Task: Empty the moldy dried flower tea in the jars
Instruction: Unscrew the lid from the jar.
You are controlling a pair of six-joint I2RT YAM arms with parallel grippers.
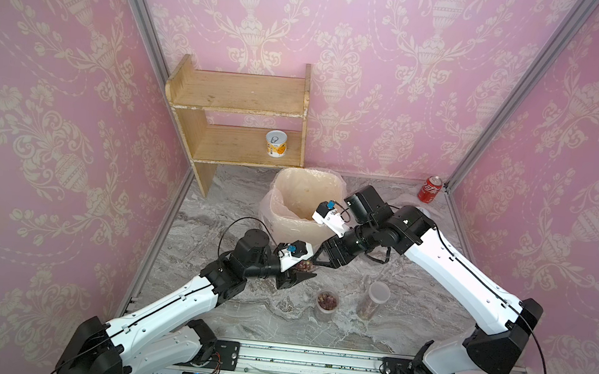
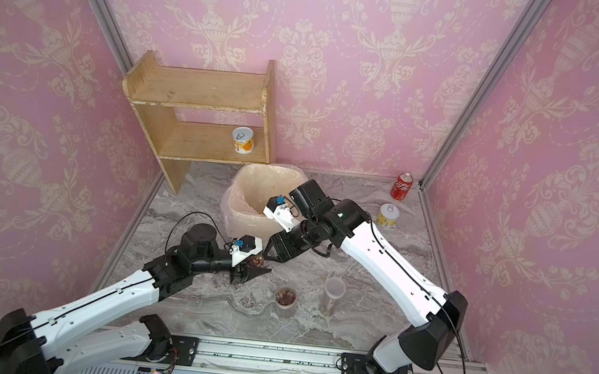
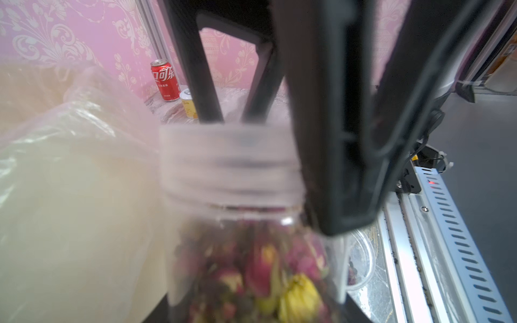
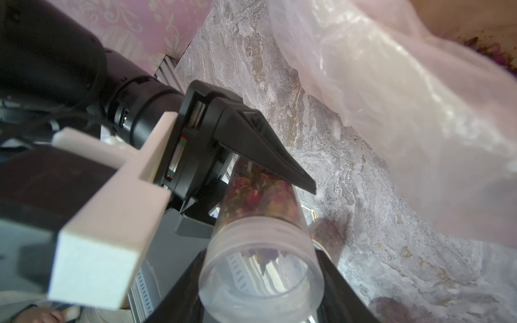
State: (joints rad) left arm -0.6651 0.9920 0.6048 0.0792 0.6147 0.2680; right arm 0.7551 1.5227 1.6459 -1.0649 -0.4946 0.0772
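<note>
A short clear jar (image 1: 304,265) (image 2: 258,261) of moldy dried flower tea (image 3: 251,265) is held roughly upright in the air in front of the bin. My left gripper (image 1: 306,271) (image 3: 254,313) is shut on the jar's body. Its whitish screw lid (image 3: 229,165) (image 4: 260,268) is on and points up at my right arm. My right gripper (image 1: 315,261) (image 4: 260,293) has one finger against each side of that lid. Two more jars stand on the marble: a short one (image 1: 327,305) (image 2: 285,300) with tea showing and a taller slim one (image 1: 373,300) (image 2: 332,295) with a lid.
A beige bin (image 1: 278,193) (image 2: 237,189) lined with a clear bag stands just behind the grippers. A wooden shelf (image 1: 239,94) at the back left holds a printed tin (image 1: 276,143). At the back right are a red cola can (image 1: 429,189) and another tin (image 2: 388,215).
</note>
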